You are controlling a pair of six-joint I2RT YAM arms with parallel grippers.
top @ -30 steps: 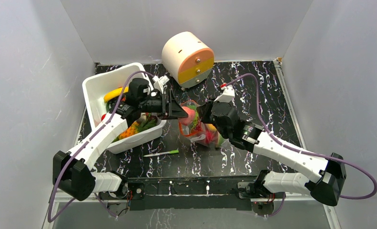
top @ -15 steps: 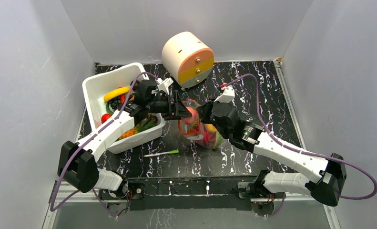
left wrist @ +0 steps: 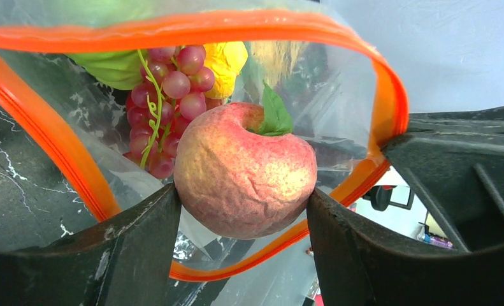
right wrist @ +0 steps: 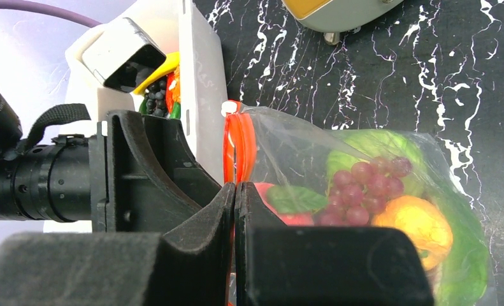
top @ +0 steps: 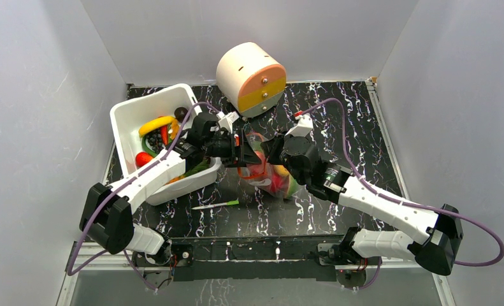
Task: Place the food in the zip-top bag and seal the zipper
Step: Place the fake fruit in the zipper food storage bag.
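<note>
Left gripper (left wrist: 239,213) has the peach (left wrist: 246,169) pinched btwn its fingers (left wrist: 128,248), which are spread about as wide as the fruit, right at the mouth of the zip-top bag (top: 273,180). The bag lies mid-worktop (top: 351,121), just right of the white bin (top: 129,121). Grapes (left wrist: 166,95), a green leafy piece and a yellow-orange piece are already inside. Right gripper (right wrist: 235,194) is clamped tight on the bag's rim at the zipper (left wrist: 192,25), holding the mouth up as an open loop.

Handling, my read:
- Peach looks light, prob. hollow plastic or foam. Skin is matte and wrinkled, so likely not slippery and w/ a little give.
- It's round, so it could squirt out of flat pads. Best grip is across the widest part, as it is held now.
- Bag film is thin, crinkly and slick, w/ no stiffness of its own. I'd expect the mouth to flop shut if let go.
- The orange strip is the only firm part, so that's the place to take hold.
- For sealing, pinch the strip at one end and run along it.
- Contents look bulky and may bulge by the mouth and keep the tracks apart, so push the food deep first.
- More pieces sit in the bin.
</note>
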